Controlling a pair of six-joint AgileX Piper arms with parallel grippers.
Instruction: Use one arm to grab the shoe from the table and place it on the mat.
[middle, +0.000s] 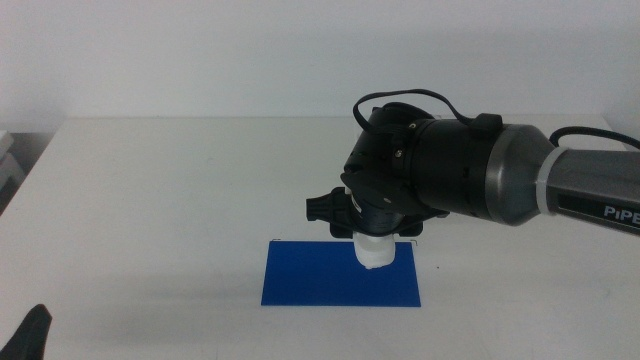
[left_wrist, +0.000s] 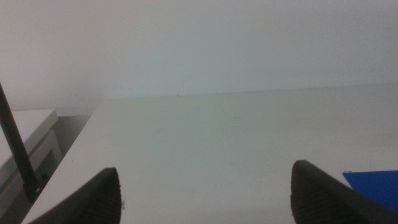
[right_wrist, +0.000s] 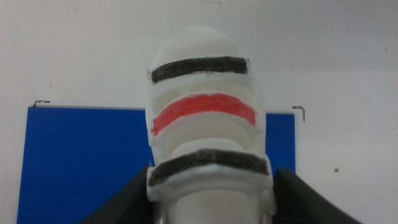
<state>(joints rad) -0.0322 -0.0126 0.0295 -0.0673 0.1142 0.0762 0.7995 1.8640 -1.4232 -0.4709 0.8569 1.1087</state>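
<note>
Shoe: clamped between the right hand's jaws, long axis pointing away from it.
Mat: directly beneath the shoe.
Left hand: wide, empty, parked well apart over the worktop.

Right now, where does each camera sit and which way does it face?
Middle: looks forward and down over the table; right pincer holds the shoe over the mat.
Left wrist: low over the table; left pincer open.
Right wrist: looks past the shoe.
All three show the mat.
</note>
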